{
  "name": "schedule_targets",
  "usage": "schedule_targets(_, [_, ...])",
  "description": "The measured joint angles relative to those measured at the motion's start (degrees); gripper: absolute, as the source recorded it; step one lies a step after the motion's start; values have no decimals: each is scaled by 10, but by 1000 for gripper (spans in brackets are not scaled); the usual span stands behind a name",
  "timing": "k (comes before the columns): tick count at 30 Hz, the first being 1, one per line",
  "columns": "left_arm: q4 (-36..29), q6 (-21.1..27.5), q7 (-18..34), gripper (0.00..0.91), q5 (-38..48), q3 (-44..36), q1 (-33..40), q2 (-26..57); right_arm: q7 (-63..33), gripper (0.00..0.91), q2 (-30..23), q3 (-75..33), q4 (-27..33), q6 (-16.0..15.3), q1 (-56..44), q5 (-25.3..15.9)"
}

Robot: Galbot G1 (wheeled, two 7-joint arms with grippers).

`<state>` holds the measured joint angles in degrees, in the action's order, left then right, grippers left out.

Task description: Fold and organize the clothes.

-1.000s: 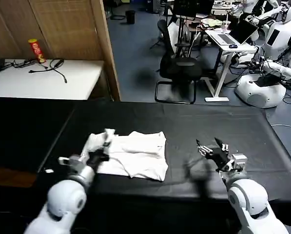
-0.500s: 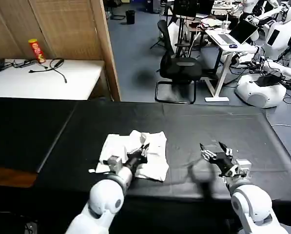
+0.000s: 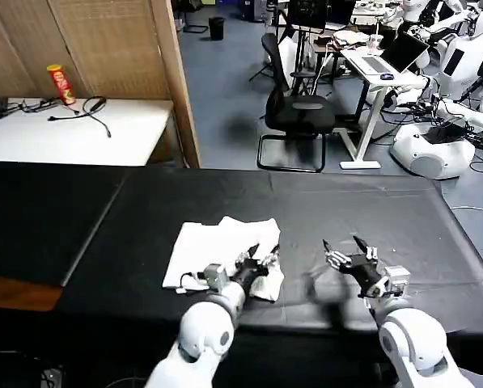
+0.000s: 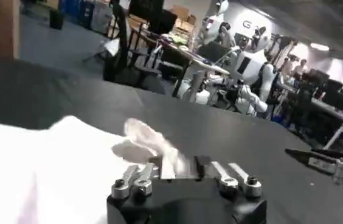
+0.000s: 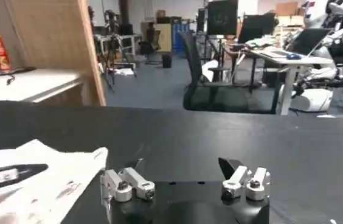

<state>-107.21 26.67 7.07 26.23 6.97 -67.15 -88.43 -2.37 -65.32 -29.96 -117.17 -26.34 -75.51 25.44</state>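
White T-shirt [image 3: 217,246] lies on the black table [image 3: 346,206], slightly left of centre and toward the near edge. It is partly folded into a rough rectangle. Far edge is fairly straight. The near right corner is bunched and lifted into a loose flap. Fabric is plain white with soft creases; no print shows on the upward face. In the left wrist view the shirt [image 4: 44,164] reads as a broad pale sheet with one raised, crumpled fold near the gripper.

Left gripper [image 3: 261,263] sits at the shirt's near right corner, reaching in from the near side. Its fingers are parted at a fold of the white cloth; in the left wrist view a strip of fabric shows between the jaws.

Right gripper [image 3: 344,257] hovers over bare table to the right of the shirt, well apart from it. Jaws are spread wide and hold nothing; the right wrist view shows the two fingers [image 5: 134,178] parted over the black surface, with the shirt's edge [image 5: 44,176] off to one side.
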Motion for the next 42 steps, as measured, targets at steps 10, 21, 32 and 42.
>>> schedule_targets(10, [-42,-49,-26,878,-70,66,-5,96,15,878,18,88,19,-7,46,12])
schedule_targets(21, [-24,-64,-27,878,-68,148,-33,166,6,878,-6,190,64,-5,98,-42])
schedule_targets(32, [5,-71,-32,878,-54,172,-33,161,-36,878,-21,180,71,-8,84,-97])
schedule_targets(42, [36,-67,-38,585,18,189,-39,133,-31,878,-20,138,18,1,51,-55])
